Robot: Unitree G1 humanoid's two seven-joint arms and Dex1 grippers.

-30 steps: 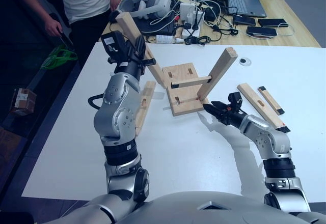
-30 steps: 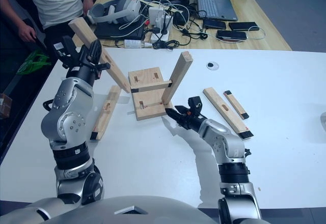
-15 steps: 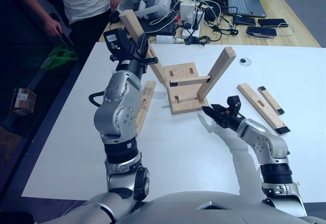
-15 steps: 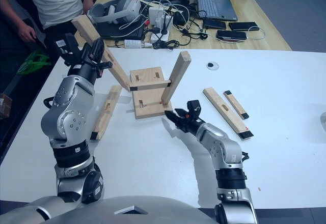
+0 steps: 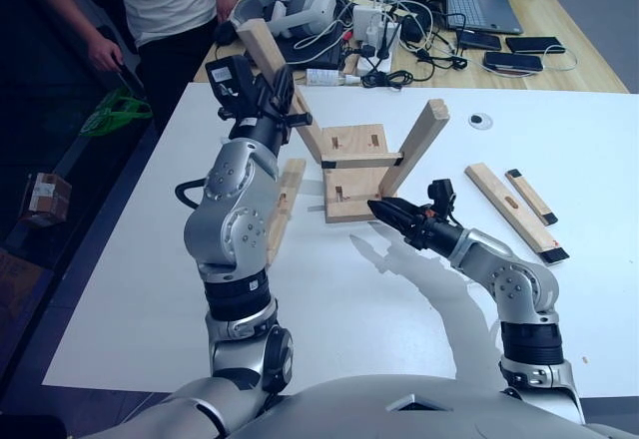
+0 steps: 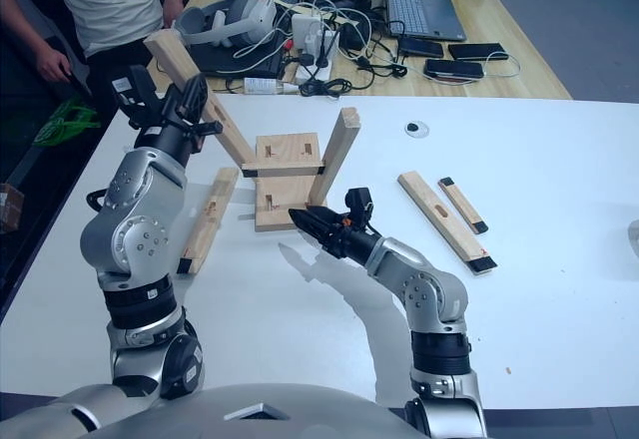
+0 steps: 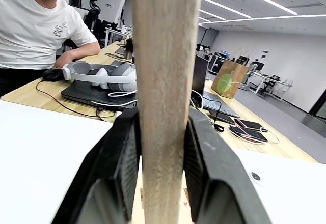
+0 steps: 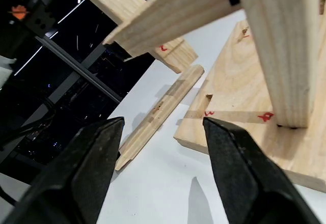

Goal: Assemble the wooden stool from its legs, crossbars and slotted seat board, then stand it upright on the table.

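Head view: the left gripper (image 5: 268, 100) clamps a pale, square-cut leg (image 5: 258, 45) slanting in the air beside the seat board (image 5: 351, 188), which lies flat on the white worktop (image 5: 329, 309). Jaws apart, the right gripper (image 5: 383, 207) hovers close by the board's near edge.

Left wrist: jaws tight on that leg's smooth grain.

Right wrist: spread jaws frame the board's corner and a loose leg (image 8: 158, 113) beyond.

red marks (image 8: 265, 116) on seat board (image 8: 239, 132), unreadable, no legible text

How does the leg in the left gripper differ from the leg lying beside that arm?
The gripped leg rises tilted, not yet joined to a crossbar; the flat leg lies loose on the table. The left gripper is shut on the first, not the second. Both are pale wood.
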